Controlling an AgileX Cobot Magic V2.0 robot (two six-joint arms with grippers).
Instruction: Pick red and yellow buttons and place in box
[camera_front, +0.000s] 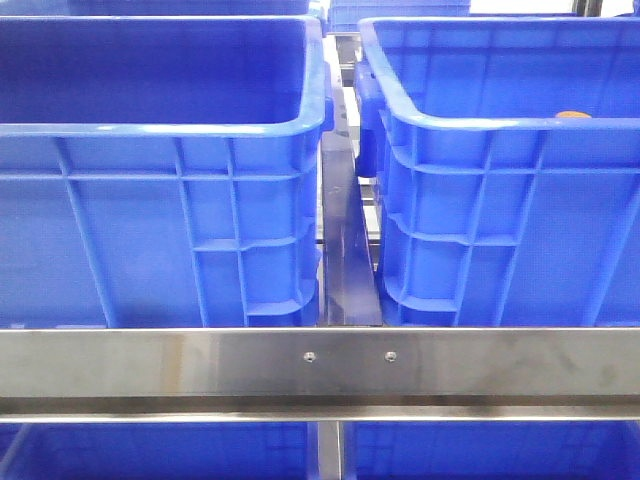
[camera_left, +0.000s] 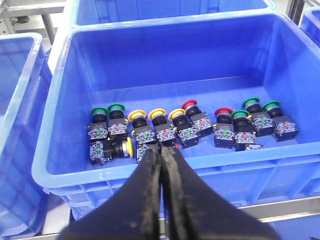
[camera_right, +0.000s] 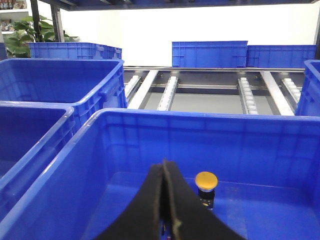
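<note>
I see red buttons (camera_left: 190, 105) and yellow buttons (camera_left: 136, 117) lying tipped in a row on the crate (camera_left: 165, 55) floor; another yellow-capped button (camera_right: 206, 181) stands upright in the box (camera_right: 260, 145).

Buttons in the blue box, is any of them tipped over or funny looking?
Yes. One yellow button lies on its side at the row's end in the blue crate, its cap facing sideways, while the others lie with their caps toward the far wall.
</note>
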